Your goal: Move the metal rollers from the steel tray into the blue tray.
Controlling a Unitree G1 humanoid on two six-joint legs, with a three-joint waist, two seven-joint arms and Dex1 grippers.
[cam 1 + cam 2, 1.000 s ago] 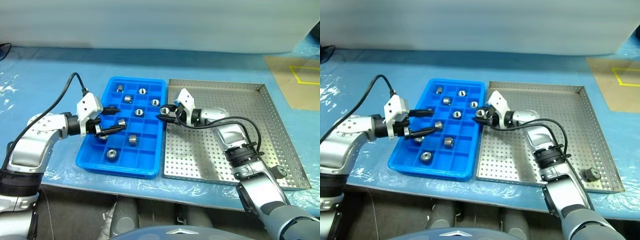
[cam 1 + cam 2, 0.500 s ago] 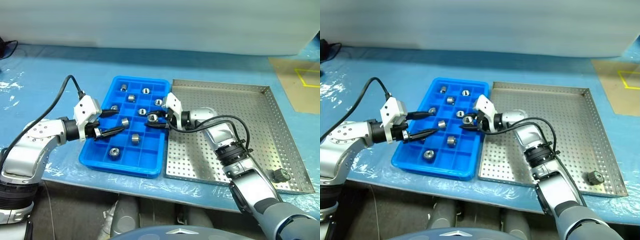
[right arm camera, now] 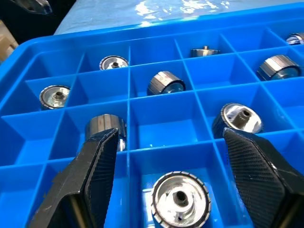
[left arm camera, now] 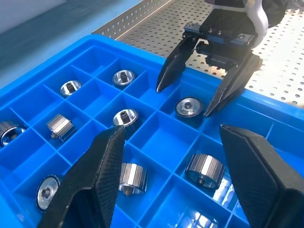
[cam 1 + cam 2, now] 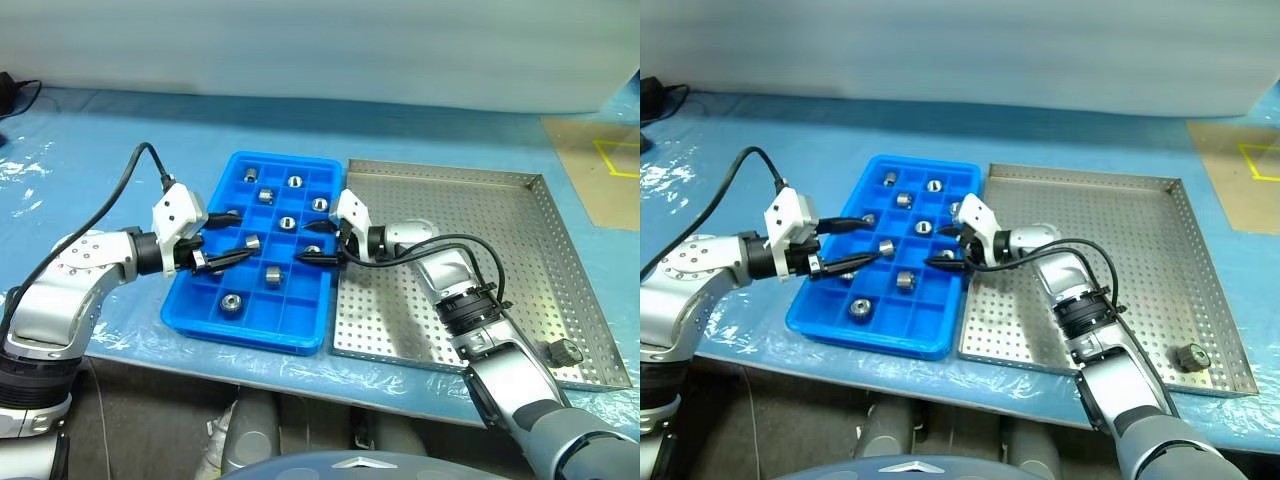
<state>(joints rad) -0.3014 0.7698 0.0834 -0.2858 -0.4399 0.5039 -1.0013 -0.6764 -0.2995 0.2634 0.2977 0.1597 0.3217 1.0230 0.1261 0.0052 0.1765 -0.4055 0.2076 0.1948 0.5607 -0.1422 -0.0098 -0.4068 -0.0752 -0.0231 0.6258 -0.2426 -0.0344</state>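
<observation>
Over the blue tray (image 5: 205,316) | my right hand (image 5: 313,241) spread above a roller (image 4: 188,106) | my left hand (image 5: 222,238) at 9 o'clock, spread, empty

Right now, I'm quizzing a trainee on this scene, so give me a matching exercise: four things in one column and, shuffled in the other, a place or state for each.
1. left gripper
2. right gripper
3. steel tray
4. blue tray

A. holds one small round piece near a corner
B. open, over the blue tray's side next to the steel tray
C. has metal rollers lying in its compartments
D. open, over the blue tray's side away from the steel tray

Pairs: 1-D, 2-B, 3-A, 4-C
</observation>
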